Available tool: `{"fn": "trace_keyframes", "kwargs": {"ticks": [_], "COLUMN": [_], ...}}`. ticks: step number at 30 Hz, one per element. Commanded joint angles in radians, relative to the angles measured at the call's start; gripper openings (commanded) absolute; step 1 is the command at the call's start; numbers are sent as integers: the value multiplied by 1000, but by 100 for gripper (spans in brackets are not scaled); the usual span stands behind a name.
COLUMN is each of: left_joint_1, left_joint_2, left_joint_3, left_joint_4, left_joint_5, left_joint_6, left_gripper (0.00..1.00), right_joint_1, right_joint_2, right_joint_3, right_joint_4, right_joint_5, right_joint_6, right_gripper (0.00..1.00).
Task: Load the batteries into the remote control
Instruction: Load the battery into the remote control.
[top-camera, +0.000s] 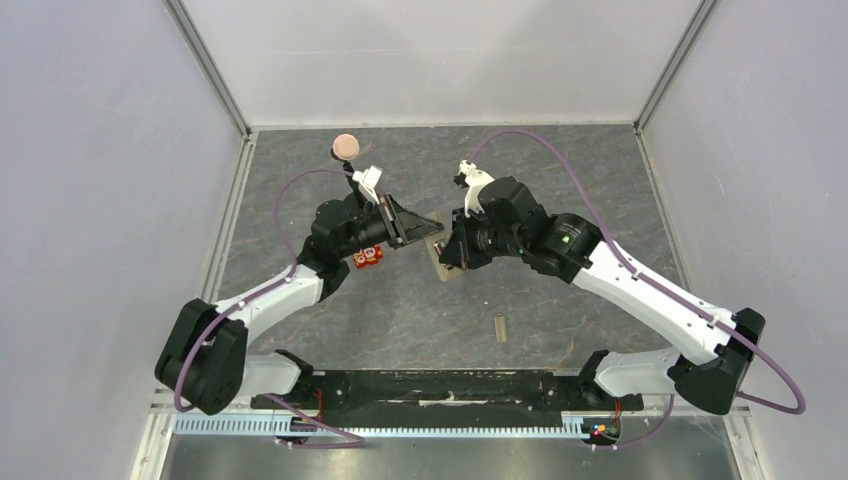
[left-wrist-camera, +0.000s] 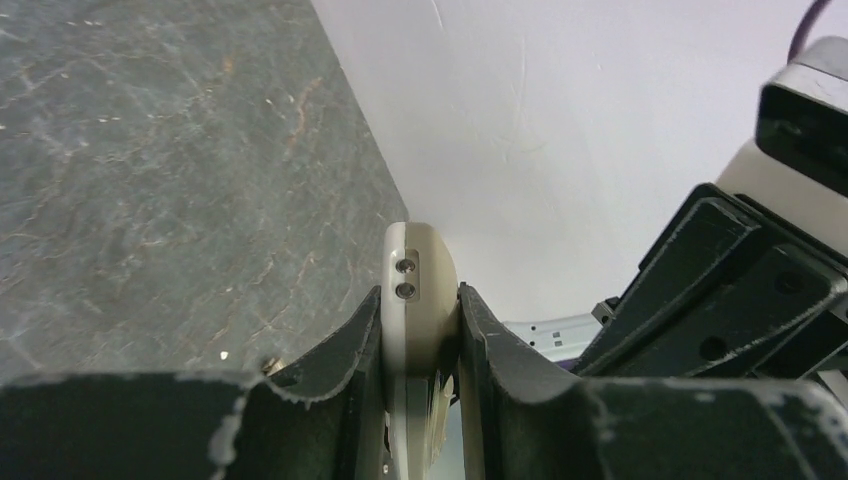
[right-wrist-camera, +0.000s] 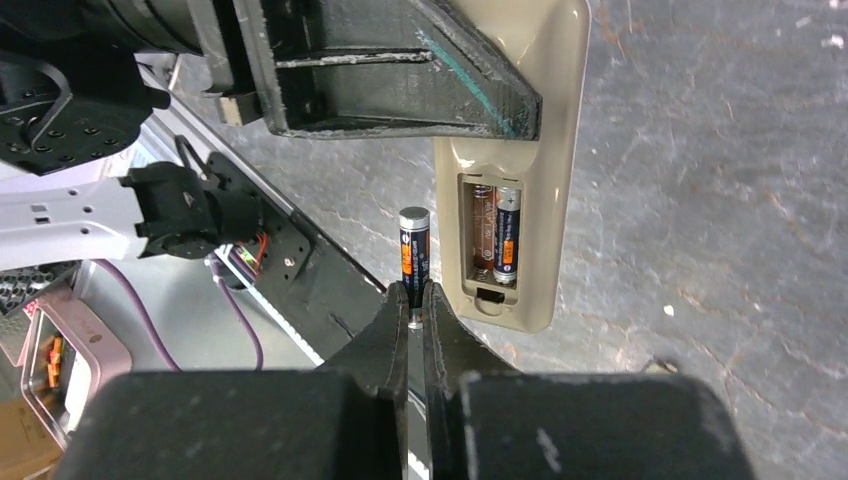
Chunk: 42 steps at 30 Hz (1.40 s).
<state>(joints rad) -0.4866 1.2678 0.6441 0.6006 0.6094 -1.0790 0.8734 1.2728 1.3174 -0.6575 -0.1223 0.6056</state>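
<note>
Right pincer (right-wrist-camera: 418, 300) grips battery (right-wrist-camera: 415, 245) upright beside open bay (right-wrist-camera: 482, 235); left pincer (left-wrist-camera: 420, 300) clamps remote (left-wrist-camera: 420, 250) steady (one cell (right-wrist-camera: 507, 235) seated).

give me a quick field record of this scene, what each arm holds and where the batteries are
left jaws: clamped on the slim beige plastic remote control, back side showing, compartment open
right jaws: shut on a slim dark cylindrical battery, beside the compartment, not yet in
seated battery: one, in the slot farther from the held one
other slot: empty
small flat beige cover: on the grey marbled table, apart from both arms
small red square gadget: on the table near the left jaws
</note>
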Motion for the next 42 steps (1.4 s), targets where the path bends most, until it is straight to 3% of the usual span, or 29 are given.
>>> {"fn": "trace_keyframes", "kwargs": {"ticks": [1, 9, 26, 35, 42], "left_joint_1": [-41, -63, -75, -75, -75], "left_joint_2": [46, 132, 202, 208, 208], "left_joint_3": [-30, -99, -123, -138, -138], "left_joint_4": [245, 478, 563, 570, 574], "left_joint_5": [20, -9, -42, -69, -91], "left_joint_6": [-56, -151, -200, -210, -237], "left_gripper": [2, 2, 2, 2, 2], "right_joint_1": [3, 3, 3, 3, -22], "right_joint_2": [-1, 20, 74, 81, 36], "right_joint_3": [59, 46, 14, 58, 87], "right_joint_4": [-93, -169, -187, -211, -195], "right_joint_5": [25, 84, 89, 107, 97], "right_joint_6": [15, 6, -21, -5, 41], "right_gripper": [0, 0, 4, 34, 43]}}
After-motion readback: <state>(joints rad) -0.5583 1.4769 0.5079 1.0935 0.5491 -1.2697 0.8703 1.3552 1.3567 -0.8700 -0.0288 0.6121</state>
